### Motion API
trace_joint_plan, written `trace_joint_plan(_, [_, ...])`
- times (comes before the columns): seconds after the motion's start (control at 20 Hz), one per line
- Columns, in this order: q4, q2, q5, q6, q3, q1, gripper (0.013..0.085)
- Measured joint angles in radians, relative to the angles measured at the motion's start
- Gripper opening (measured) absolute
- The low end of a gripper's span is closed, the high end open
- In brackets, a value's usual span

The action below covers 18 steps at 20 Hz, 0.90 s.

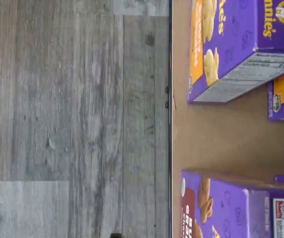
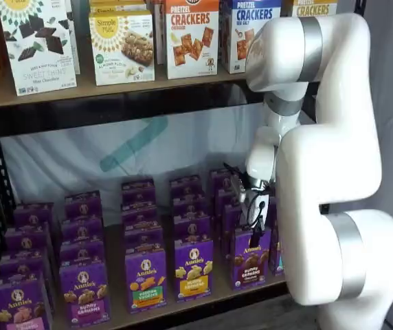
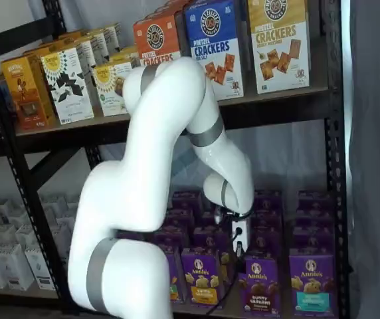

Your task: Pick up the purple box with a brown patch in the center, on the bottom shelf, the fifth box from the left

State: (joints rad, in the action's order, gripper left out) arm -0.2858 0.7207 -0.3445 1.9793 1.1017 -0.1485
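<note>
One purple box [image 2: 251, 256] stands at the front of the bottom shelf [image 2: 203, 297], and the approach step is in hand: the end effector [image 3: 240, 250] is seen just in front of it. Its fingers are hidden; it is taken as released, holding nothing. Next, a move in toward the box is called for before closing.

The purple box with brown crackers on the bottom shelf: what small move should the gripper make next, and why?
Probably move the gripper a little, in toward the purple box. In both shelf views the gripper hangs just in front of that box's upper part, in the front row of the bottom shelf. The box stands upright and untouched, and nothing is held, so a short careful move inward seems the right step before closing.
</note>
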Motion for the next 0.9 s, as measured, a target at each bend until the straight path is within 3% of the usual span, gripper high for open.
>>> trace_joint_plan(0.15, [0.062, 0.002, -0.061, -0.051, 0.016, -0.009, 0.085])
trace_joint_plan(0.25, [0.056, 0.003, -0.06, -0.044, 0.013, -0.01, 0.085])
trace_joint_plan(0.4, [-0.032, 0.005, -0.037, 0.034, 0.005, -0.006, 0.085])
trace_joint_plan(0.5, [-0.157, 0.007, -0.017, 0.143, 0.003, 0.001, 0.085])
trace_joint_plan(0.6, [-0.219, 0.011, -0.008, 0.197, 0.009, 0.004, 0.085])
trace_joint_plan(0.7, [-0.228, 0.019, -0.003, 0.204, 0.021, 0.005, 0.085])
trace_joint_plan(0.9, [-0.195, 0.05, 0.006, 0.171, 0.061, 0.007, 0.085])
